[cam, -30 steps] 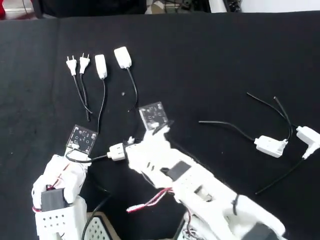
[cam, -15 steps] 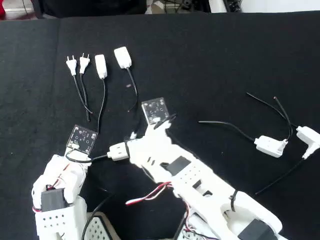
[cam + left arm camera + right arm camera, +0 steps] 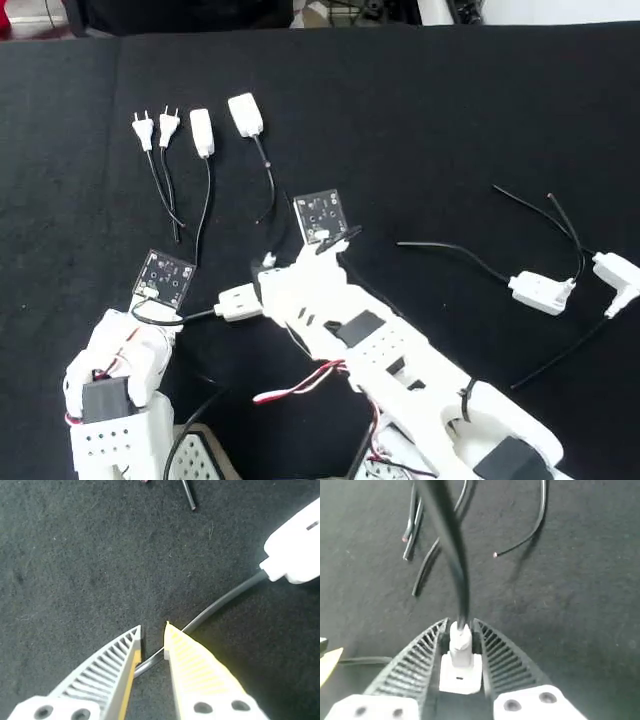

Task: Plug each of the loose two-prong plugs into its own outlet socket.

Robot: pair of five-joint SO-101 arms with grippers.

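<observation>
Right gripper (image 3: 459,624) is clenched on a white connector (image 3: 460,667). The connector has a blocky rectangular body seated between the ribbed fingers and a short round collar at its front, and a thick black cord (image 3: 451,555) leaves straight past the fingertips. Its mating end is hidden in the jaws, so I cannot tell plug from socket. In the high view this connector (image 3: 238,300) protrudes just beyond the right arm's tip, and its cord runs on up the black table (image 3: 450,130), away from the arms. Left gripper (image 3: 152,628) is part shut over a different cord (image 3: 220,602), which passes between its grey and yellow fingers. That cord's white socket sits well ahead of those fingertips, off to one side. Far beyond both grippers lie a two-prong plug (image 3: 143,128) and its twin plug (image 3: 168,124), prongs pointing away. Just beside them are a slim white socket (image 3: 201,130) and a broader white socket (image 3: 245,113), each trailing a black cord toward the arms.
</observation>
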